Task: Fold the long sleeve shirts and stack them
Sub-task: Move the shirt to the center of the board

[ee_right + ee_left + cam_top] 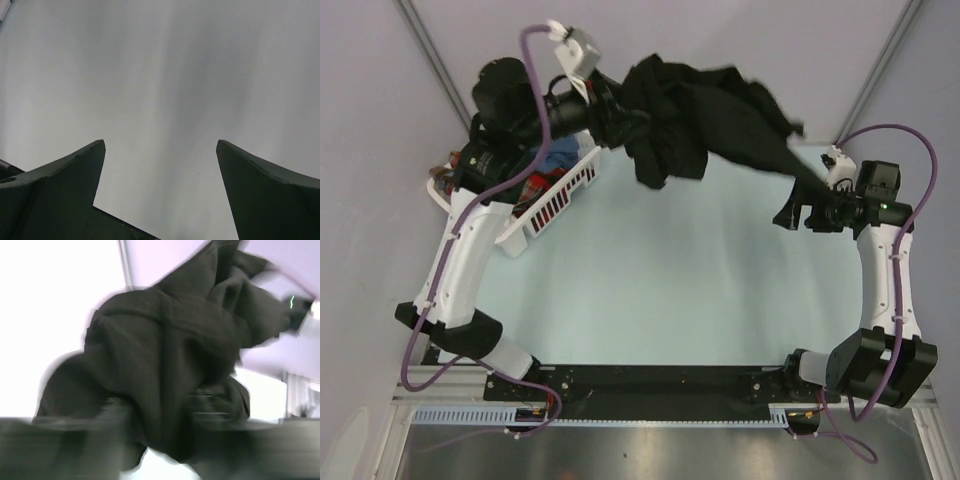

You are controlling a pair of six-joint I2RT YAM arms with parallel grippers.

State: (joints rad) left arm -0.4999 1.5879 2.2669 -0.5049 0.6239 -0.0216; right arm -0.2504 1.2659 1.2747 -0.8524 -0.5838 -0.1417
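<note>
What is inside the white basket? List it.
Blue cloth and red-patterned cloth show in the basket. The left arm, holding the black shirt, covers the rest; more cannot be seen.

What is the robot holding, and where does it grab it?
The left pincer holds the black shirt up by a bunched end. The right pincer is open and empty.

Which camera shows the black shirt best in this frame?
Top external: the whole black shirt is held up, bunched, over the table. Left wrist shows blurred black folds in the middle of the frame. Right wrist shows none of it, only the right claw, open.
</note>
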